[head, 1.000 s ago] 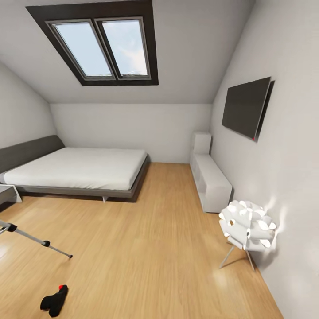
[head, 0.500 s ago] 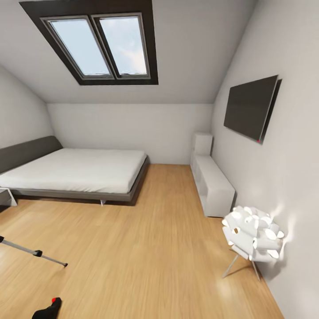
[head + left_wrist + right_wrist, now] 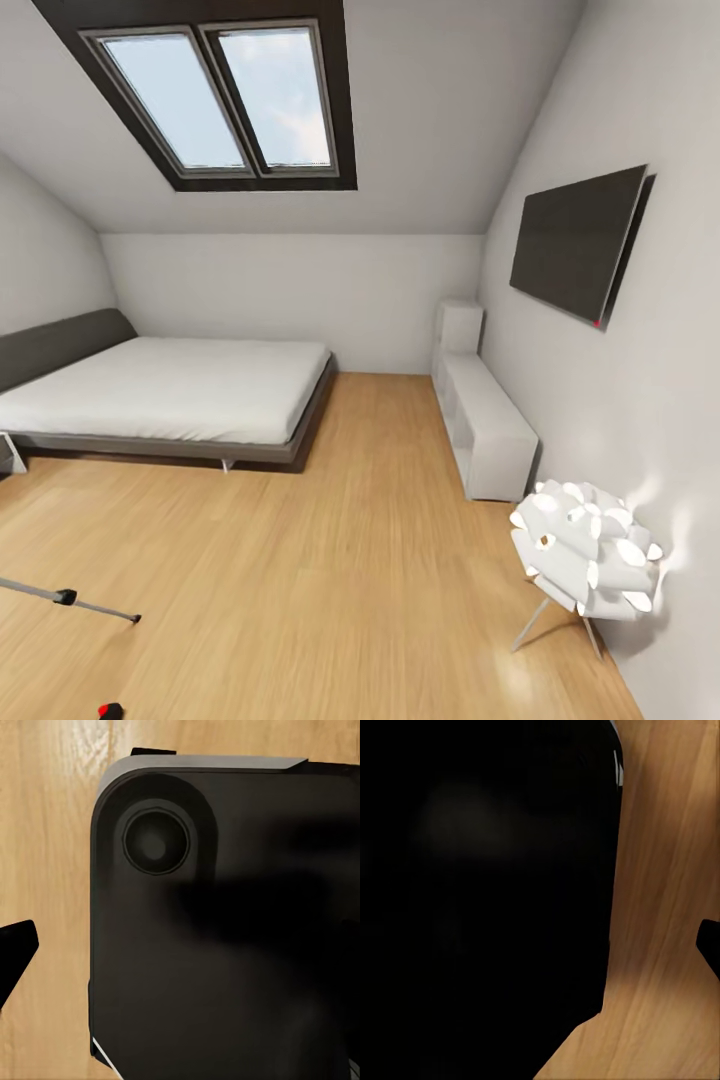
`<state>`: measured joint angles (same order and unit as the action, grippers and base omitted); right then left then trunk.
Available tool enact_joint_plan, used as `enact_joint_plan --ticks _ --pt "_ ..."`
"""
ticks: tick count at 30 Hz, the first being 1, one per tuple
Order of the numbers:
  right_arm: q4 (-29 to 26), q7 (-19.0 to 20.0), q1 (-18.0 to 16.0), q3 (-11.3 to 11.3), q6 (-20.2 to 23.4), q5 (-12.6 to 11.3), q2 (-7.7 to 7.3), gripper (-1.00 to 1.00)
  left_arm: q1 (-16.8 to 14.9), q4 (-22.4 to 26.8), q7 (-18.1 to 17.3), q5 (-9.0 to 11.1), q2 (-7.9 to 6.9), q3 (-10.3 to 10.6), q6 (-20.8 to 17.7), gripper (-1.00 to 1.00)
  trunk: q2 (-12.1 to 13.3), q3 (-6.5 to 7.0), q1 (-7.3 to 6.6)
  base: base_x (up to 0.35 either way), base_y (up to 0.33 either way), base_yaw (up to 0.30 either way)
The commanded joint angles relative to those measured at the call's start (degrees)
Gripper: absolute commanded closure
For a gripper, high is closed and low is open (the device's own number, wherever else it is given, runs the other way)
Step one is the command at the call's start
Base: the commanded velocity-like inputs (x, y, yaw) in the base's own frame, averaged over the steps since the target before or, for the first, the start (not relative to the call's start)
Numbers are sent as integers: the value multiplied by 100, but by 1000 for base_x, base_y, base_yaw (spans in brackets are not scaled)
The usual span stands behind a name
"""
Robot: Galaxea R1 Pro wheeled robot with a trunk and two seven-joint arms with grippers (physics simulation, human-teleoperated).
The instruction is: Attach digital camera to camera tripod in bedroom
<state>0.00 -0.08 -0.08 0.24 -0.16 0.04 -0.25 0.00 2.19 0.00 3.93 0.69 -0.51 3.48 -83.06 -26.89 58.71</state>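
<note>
I am in the bedroom, with a sloped white ceiling, a dark-framed skylight and a low grey bed on a light wood floor. At the head view's lower left, one thin silver leg of the camera tripod slants over the floor; the rest of it is cut off. At the bottom edge, a sliver of the black digital camera with its red button peeks in. In the left wrist view a dark fingertip hangs over the floor beside my black base. In the right wrist view another fingertip shows at the edge.
A long white low cabinet runs along the right wall under a dark wall-mounted screen. A white petal-shaped lamp on thin legs stands near the right wall. Open wood floor lies between the bed and the cabinet.
The whole head view has shifted. The tripod leg and the digital camera have slid toward the lower left edge of the picture, and the lamp and screen sit further right.
</note>
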Motion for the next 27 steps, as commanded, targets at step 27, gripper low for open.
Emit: enact_joint_plan --ticks 27 --pt "0 -1 -1 20 4 40 -1 -100 0 4 0 46 1 -1 13 -100 -2 -4 2 191 0 0"
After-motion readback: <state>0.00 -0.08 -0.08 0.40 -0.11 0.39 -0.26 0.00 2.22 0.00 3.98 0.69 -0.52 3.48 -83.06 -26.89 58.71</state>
